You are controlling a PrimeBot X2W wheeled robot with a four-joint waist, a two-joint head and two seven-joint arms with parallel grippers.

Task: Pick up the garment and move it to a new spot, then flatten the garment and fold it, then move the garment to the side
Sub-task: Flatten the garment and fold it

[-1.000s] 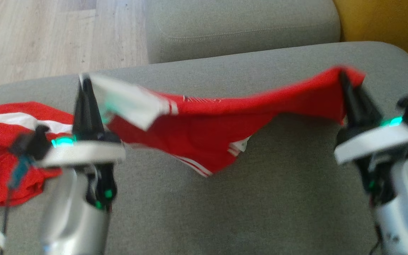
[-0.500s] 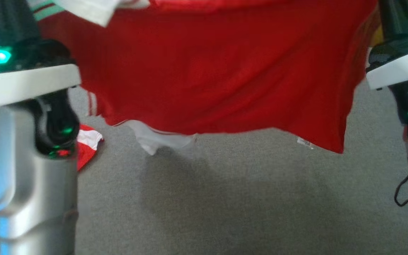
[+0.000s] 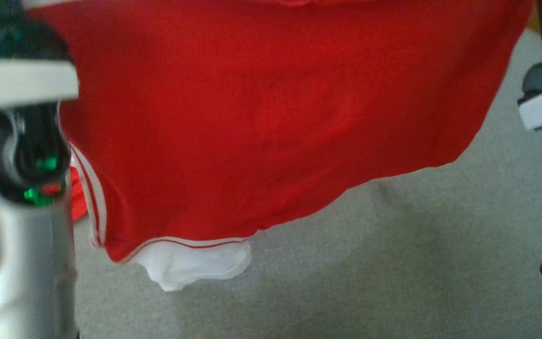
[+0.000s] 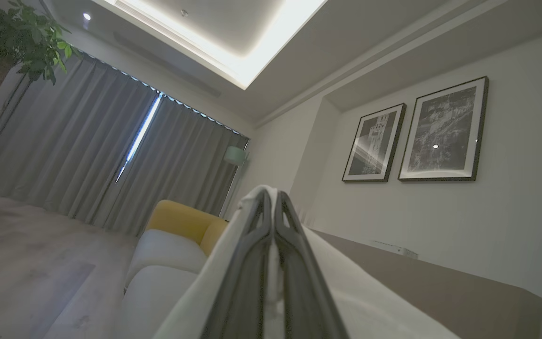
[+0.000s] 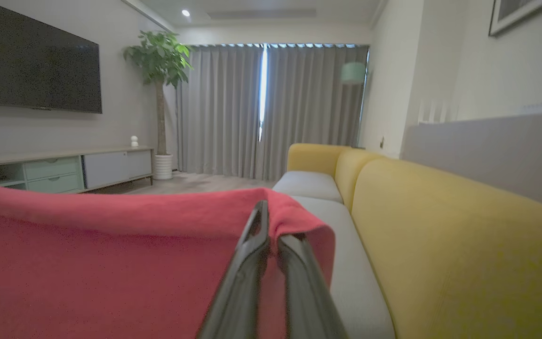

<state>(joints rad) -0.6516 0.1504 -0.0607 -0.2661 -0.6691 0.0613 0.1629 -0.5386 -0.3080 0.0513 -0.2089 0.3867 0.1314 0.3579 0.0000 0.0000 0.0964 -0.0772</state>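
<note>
Two pinches holding: left gripper (image 4: 272, 193) clamping garment (image 3: 271, 117) at white edge, right gripper (image 5: 273, 226) clamping red corner. Garment hanging spread left-to-right above grey seat (image 3: 393, 263). Risk: shallow pinch slipping, corner dropping, cloth bunching.

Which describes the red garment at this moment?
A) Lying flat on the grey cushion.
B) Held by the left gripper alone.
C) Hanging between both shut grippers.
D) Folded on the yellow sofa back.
C: the red garment hangs above the grey cushion, with the left gripper shut on its white part and the right gripper on its red edge.
</note>
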